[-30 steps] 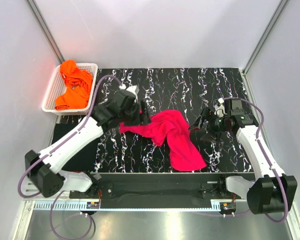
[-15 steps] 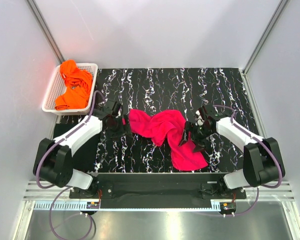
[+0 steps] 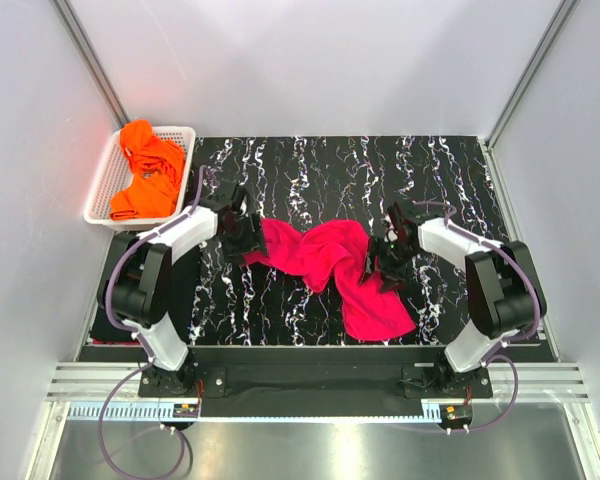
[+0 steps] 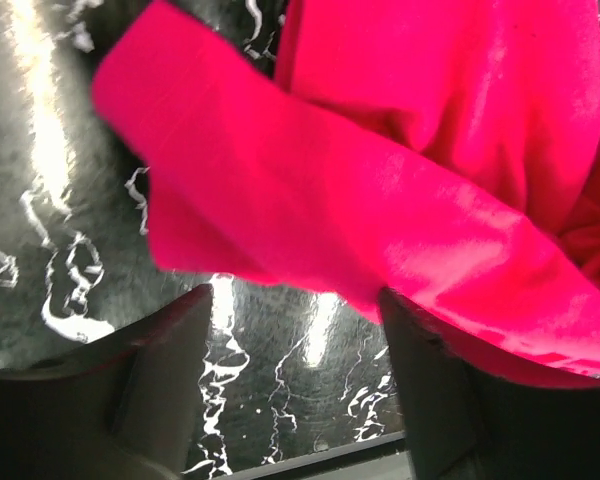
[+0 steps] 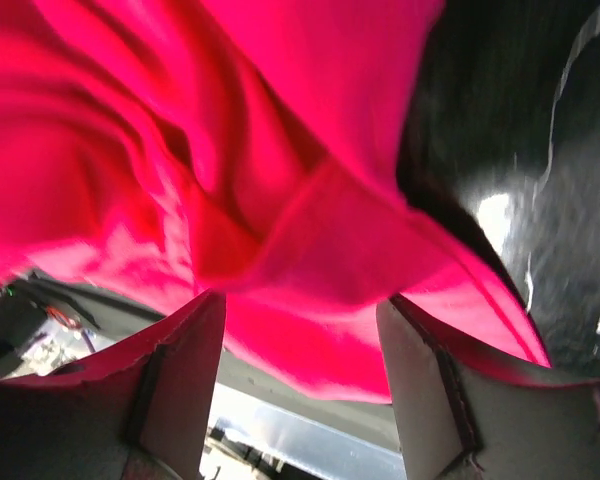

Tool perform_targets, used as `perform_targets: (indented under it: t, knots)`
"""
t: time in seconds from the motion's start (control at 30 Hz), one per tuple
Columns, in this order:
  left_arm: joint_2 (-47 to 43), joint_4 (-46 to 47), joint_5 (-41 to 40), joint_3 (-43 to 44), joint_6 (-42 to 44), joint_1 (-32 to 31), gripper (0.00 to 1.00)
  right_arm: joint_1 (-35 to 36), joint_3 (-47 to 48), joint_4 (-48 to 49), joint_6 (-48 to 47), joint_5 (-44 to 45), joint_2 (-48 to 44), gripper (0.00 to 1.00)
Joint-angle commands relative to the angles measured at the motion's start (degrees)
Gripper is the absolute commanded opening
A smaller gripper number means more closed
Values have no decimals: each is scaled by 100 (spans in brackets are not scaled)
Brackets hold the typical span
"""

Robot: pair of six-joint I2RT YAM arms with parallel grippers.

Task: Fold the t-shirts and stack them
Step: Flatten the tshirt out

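Now, far left, orange t-shirts (image 3: pixel 145 170) sit heaped in the white basket (image 3: pixel 97 192). The left hand (image 3: pixel 250 238) is spread wide at the left tip of the pink t-shirt (image 3: pixel 325 250). That shirt lies rumpled mid-bench (image 3: pixel 380 170), long axis running left to right, its tail bending toward the near edge. The right hand (image 3: pixel 374 267), fingers spread too, straddles the right-side fold. Bare bench lies beyond the shirt's far edge.

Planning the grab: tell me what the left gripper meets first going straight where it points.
The pink t-shirt: its edge lies just ahead of the left gripper, which is open over the mat. Depth is hard to judge.
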Motion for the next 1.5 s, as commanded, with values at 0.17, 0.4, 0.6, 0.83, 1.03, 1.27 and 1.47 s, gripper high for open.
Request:
perform_targets:
  t: [0.17, 0.4, 0.6, 0.83, 1.03, 1.27, 1.47]
  knots:
    - [379, 125, 372, 628, 206, 77, 49, 26, 798, 157, -148, 497, 553, 54]
    - [363, -51, 206, 1058, 346, 130, 0, 8, 1001, -79, -209, 1058, 423, 0]
    - [-655, -578, -365, 1611, 426, 121, 0, -53, 1940, -958, -323, 1964, -490, 0]
    - [-2630, -1018, -893, 1710, 180, 130, 0, -54, 2987, -1916, -341, 2369, -1730, 0]
    - [-4695, -1044, -1289, 1059, -57, 121, 0, -53, 3215, -2205, -16, 2220, -3452, 0]
    - [-5474, -1062, -1772, 1269, -172, 121, 0, -53, 3594, -2585, 301, 2403, -3903, 0]
    - [-3999, -1202, -1720, 1893, 126, 130, 0, -54, 3769, -2515, 116, 3114, -2868, 0]
